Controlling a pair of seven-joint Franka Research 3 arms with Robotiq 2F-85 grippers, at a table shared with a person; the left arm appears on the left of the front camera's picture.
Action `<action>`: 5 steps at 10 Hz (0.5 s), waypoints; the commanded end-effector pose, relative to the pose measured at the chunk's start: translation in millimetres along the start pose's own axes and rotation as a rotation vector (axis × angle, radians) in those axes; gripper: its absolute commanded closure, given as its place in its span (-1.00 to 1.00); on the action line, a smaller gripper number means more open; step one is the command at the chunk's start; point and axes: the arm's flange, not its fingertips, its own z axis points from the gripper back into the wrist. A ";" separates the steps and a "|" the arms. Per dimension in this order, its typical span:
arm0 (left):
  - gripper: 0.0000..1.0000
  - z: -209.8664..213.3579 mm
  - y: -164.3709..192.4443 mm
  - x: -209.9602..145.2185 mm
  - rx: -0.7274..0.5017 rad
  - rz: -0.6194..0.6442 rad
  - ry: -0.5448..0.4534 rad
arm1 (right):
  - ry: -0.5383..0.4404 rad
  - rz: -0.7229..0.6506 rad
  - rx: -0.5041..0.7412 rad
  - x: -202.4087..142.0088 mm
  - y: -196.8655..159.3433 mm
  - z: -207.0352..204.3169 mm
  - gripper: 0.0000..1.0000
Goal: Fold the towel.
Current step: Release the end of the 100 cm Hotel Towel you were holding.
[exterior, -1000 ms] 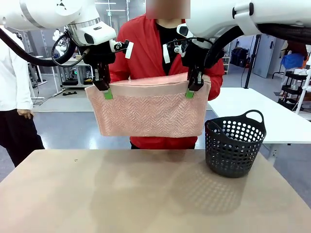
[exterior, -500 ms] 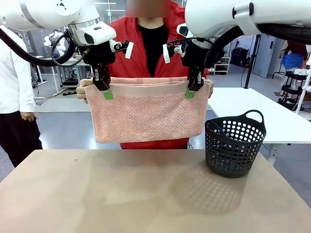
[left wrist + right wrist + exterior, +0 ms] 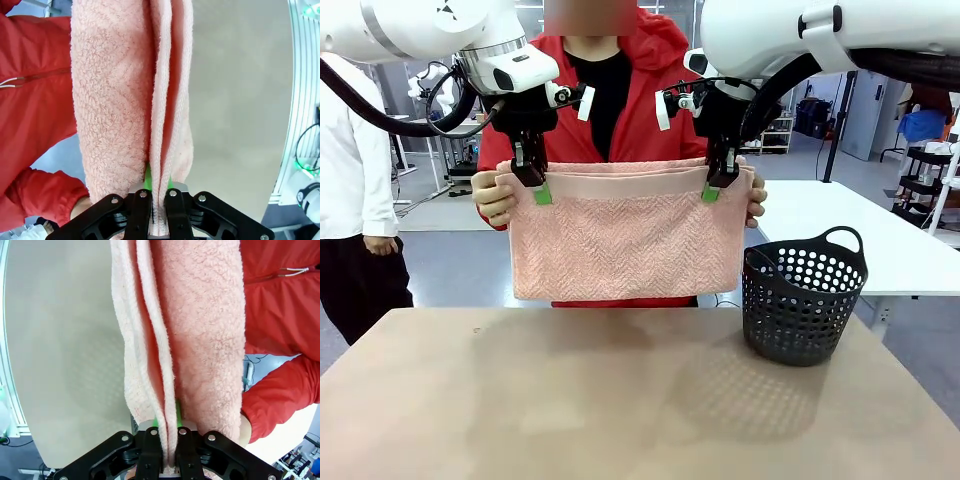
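Pink towel (image 3: 625, 240) hangs doubled above the table (image 3: 620, 420), pinched near its top corners by our left gripper (image 3: 540, 192) and right gripper (image 3: 711, 190).

Both sets of jaws are clamped tight on the layered top edge, and a person across the table has a hand (image 3: 496, 197) at each end. For a clean fold we should hold the corners level and the hems lined up, then lower it flat. A dark basket (image 3: 803, 297) stands on the table to our right, apart from the towel but near where it would come down.
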 end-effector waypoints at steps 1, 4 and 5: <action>0.97 0.9 0.2 -0.5 0.007 -0.004 0.010 | 0.005 0.004 -0.003 -0.9 -0.4 0.7 1.00; 0.97 0.9 0.2 -0.5 0.007 -0.004 0.010 | 0.005 0.004 -0.003 -0.9 -0.4 0.7 1.00; 0.97 0.9 0.2 -0.5 0.007 -0.004 0.010 | 0.005 0.004 -0.003 -0.9 -0.4 0.7 1.00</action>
